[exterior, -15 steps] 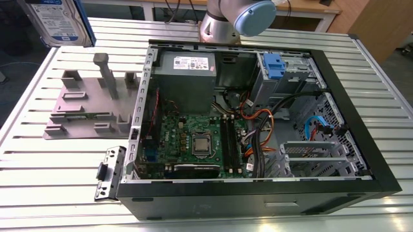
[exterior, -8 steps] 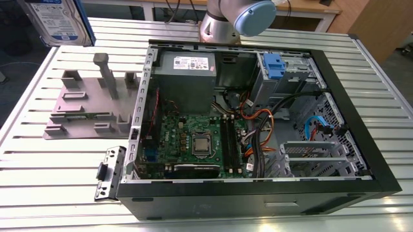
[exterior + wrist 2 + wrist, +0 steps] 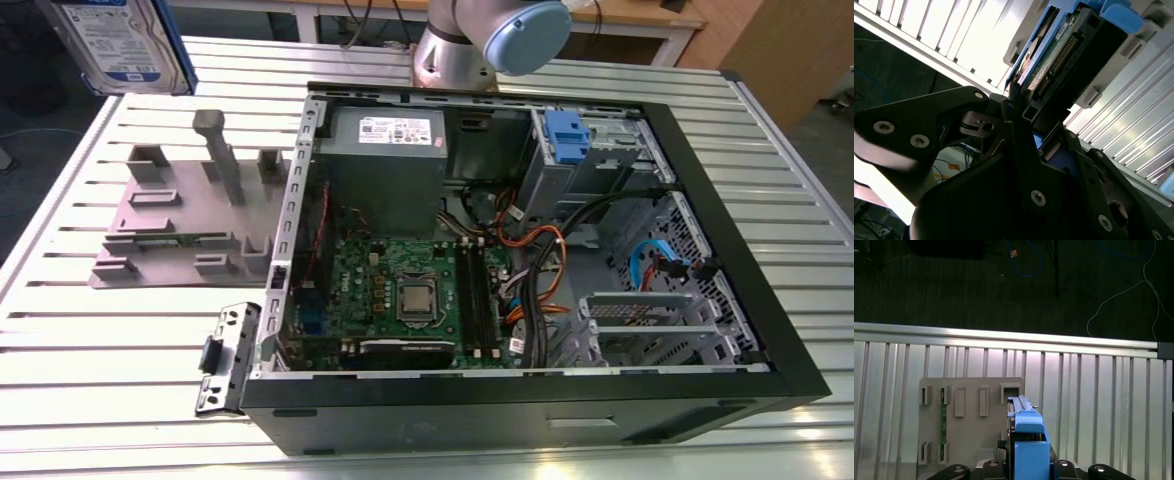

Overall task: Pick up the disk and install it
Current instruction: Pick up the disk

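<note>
- The disk (image 3: pixel 120 42) is off the table, held upright at the exterior view's upper left. It is beyond the grey plastic stand (image 3: pixel 187 215) and well apart from the open computer case (image 3: pixel 747 250).
- Its broad face carries a white label with a blue band, covered in small print, and a blue plastic bracket runs along its edges.
- In the first wrist view the gripper (image 3: pixel 1029 466) has the disk edge-on between its black links, the blue bracket towards the camera and the stand's slots to the left.
- In the second wrist view the black fingers (image 3: pixel 1014 100) are pinched against the disk's connector end, where green circuit board and a row of pins show.
- The case lies on its side on the slatted metal table (image 3: pixel 107 340) with the motherboard (image 3: pixel 400 290) exposed.
- At the far end of the case, a grey power supply (image 3: pixel 387 135) bears a white sticker, and a blue caddy (image 3: pixel 567 135) sits in the drive bay beside it.
- The arm's (image 3: pixel 487 40) grey-and-blue joint stands behind the case.
</note>
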